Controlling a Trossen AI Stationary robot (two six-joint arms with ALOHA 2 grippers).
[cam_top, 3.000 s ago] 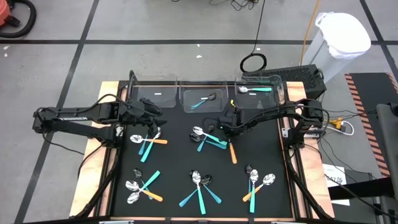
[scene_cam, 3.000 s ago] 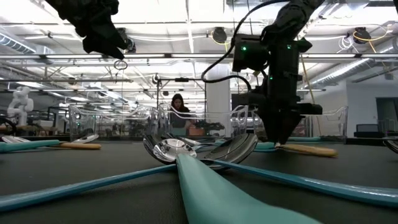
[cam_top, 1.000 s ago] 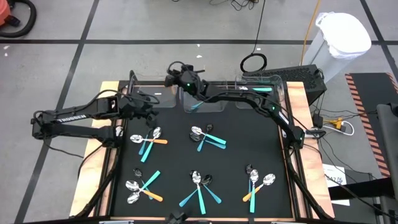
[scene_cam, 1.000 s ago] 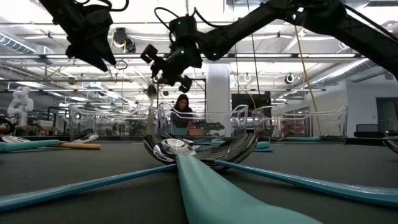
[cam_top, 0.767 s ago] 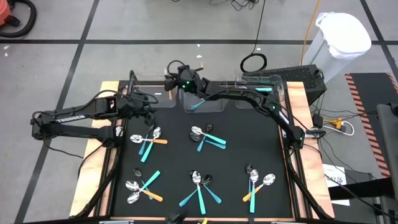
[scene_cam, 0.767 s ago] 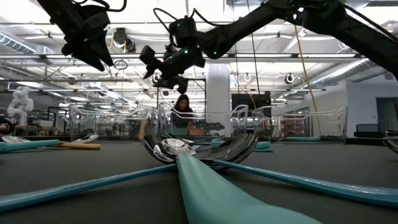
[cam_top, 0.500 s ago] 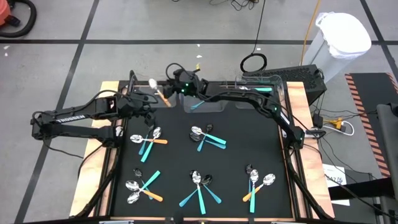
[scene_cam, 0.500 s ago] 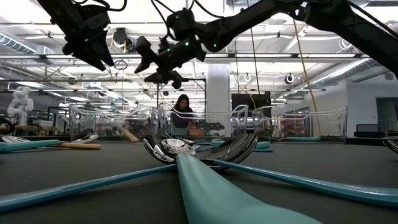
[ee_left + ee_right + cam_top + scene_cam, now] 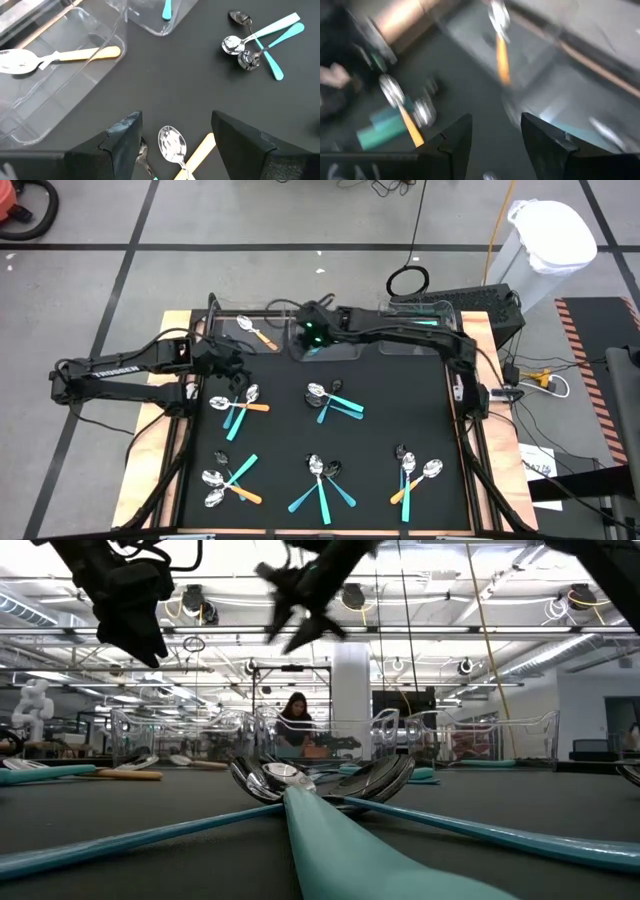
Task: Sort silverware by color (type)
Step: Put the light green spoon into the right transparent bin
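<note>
The orange-handled spoon now lies in the left clear bin, dropped there 0.5 s ago. The right tool, jaws apart and empty, pulls back over the middle bin. The left tool, also wide open and empty, waits above the next pile.

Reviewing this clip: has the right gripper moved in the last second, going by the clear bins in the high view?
Yes. The right gripper, fingers open and empty, has pulled back from the left bin, where an orange-handled spoon now lies, to over the middle bin.
</note>
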